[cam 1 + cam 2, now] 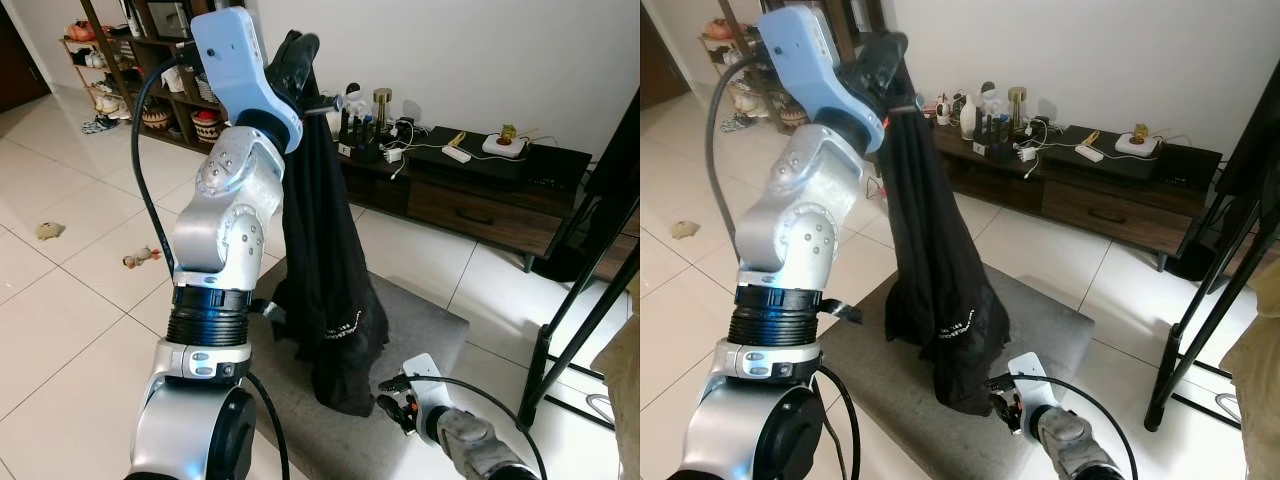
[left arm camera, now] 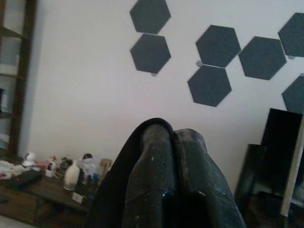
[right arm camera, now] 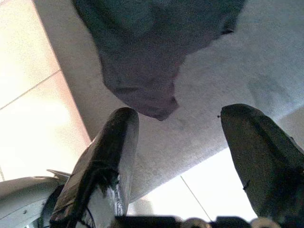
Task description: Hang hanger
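Gripping the black garment [image 1: 325, 260] aloft, left gripper [image 1: 295, 55] jaws closed (right gripper [image 3: 178, 156] jaws wide)

A short line of white print runs across the lower part of the black garment [image 1: 325, 300], near its hem; the letters are too small to read. No other word, brand or number can be read, whether on the robot's arms, the low cabinet [image 1: 470, 200] by the far wall, or the bottles there.
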